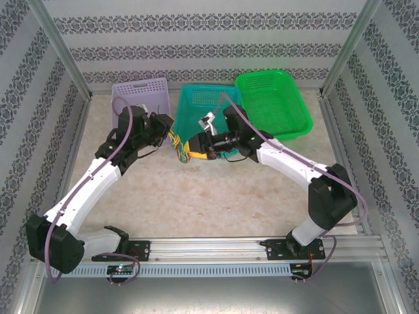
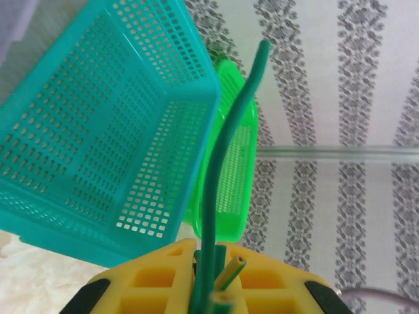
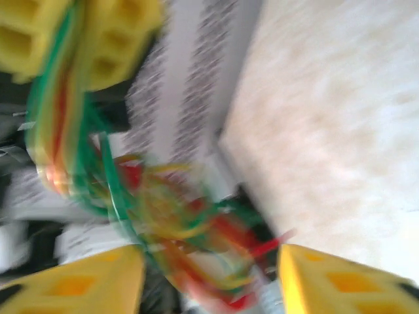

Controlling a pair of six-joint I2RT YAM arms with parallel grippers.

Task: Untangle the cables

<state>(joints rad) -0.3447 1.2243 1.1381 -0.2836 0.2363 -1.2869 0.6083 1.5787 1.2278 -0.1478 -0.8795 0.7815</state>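
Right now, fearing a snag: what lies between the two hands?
A tangled bundle of thin green, yellow and red cables, held by the left hand, reaching the right hand; right wrist view.

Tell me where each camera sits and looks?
Top camera: above and behind, looking down at the table, teal basket, left arm, right arm.
Left wrist camera: on the left arm, facing the teal basket past its left claw, shut on cables.
Right wrist camera: looking past its open right claw at blurred cables.
Top and left wrist share the teal basket.
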